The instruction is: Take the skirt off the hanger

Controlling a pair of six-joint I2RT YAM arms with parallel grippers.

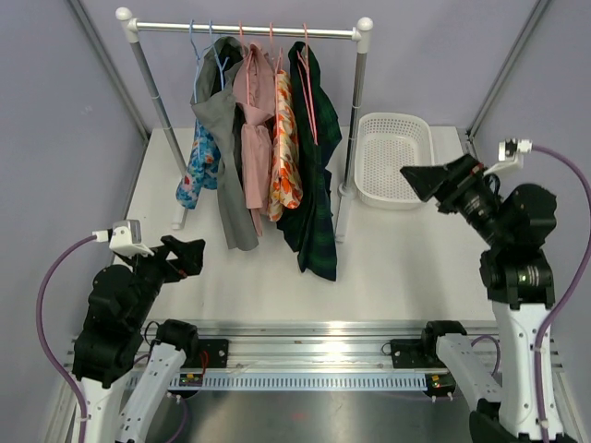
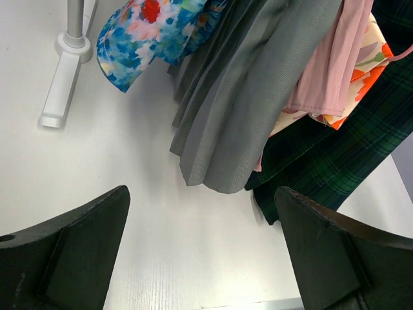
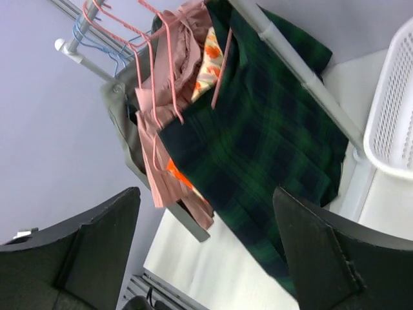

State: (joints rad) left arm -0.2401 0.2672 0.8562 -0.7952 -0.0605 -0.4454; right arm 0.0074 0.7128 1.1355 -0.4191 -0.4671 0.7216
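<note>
Several garments hang on hangers from a clothes rail (image 1: 245, 29): a blue floral one (image 1: 198, 164), a grey pleated skirt (image 1: 224, 148), a pink one (image 1: 254, 120), an orange floral one (image 1: 285, 157) and a dark green plaid skirt (image 1: 316, 175) on a pink hanger (image 1: 307, 88). My left gripper (image 1: 191, 255) is open and empty, well above the table, left of the clothes. My right gripper (image 1: 423, 180) is open and empty, raised to the right of the rack, facing the plaid skirt (image 3: 271, 142). The grey skirt (image 2: 239, 110) hangs ahead of my left fingers.
A white mesh basket (image 1: 392, 159) sits at the back right beside the rack's right post (image 1: 355, 111). The rack's left post (image 1: 157, 111) and its foot (image 2: 61, 84) stand on the white table. A metal rail (image 1: 314, 355) runs along the near edge.
</note>
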